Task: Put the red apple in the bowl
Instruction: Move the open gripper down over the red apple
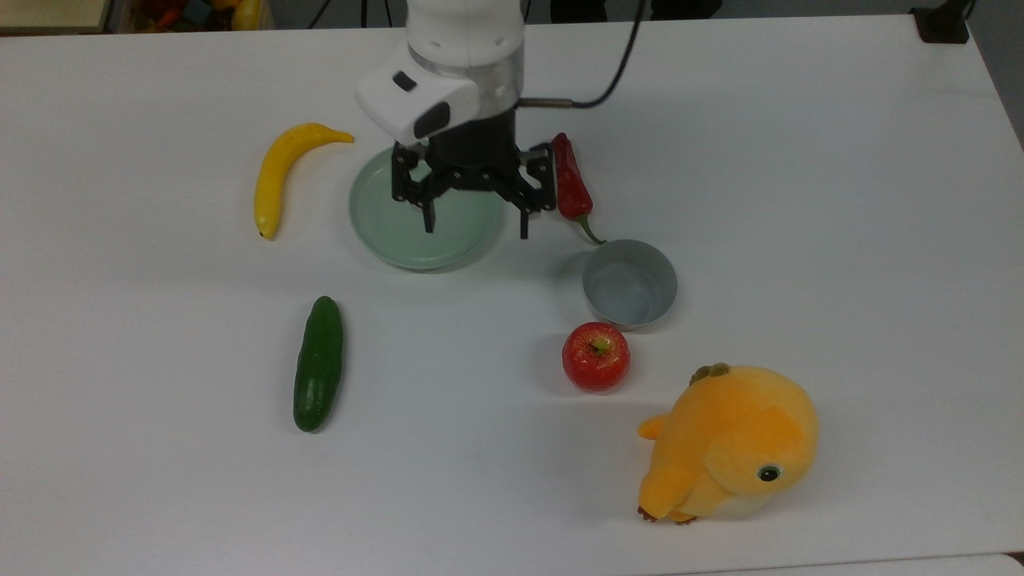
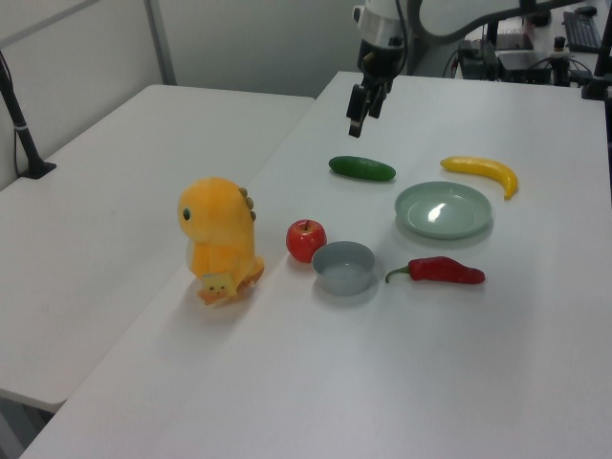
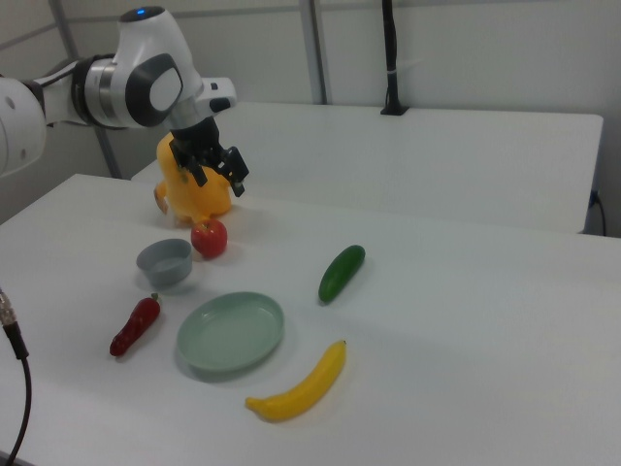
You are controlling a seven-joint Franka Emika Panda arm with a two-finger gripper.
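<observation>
Red apple [image 1: 596, 357] was seen just beside the bowl [image 1: 630, 283]; the gripper [image 1: 475, 223], jaws spread and empty, could knock either during a careless descent.

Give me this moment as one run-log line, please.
gripper: open, empty, above table | red apple: on table beside grey bowl | bowl: empty

1. A white table [image 3: 456, 320] fills the lower frame
2. At upper left, a white arm [image 3: 116, 87] hangs its black gripper [image 3: 215, 170], fingers spread, in front of an orange plush toy [image 3: 194, 194]
3. At left centre, a red apple [image 3: 209, 237] sits just beside a grey bowl [image 3: 164, 262]
4. Below lie a red chili [image 3: 135, 325], green plate [image 3: 231, 333], banana [image 3: 301, 384] and cucumber [image 3: 341, 272]
</observation>
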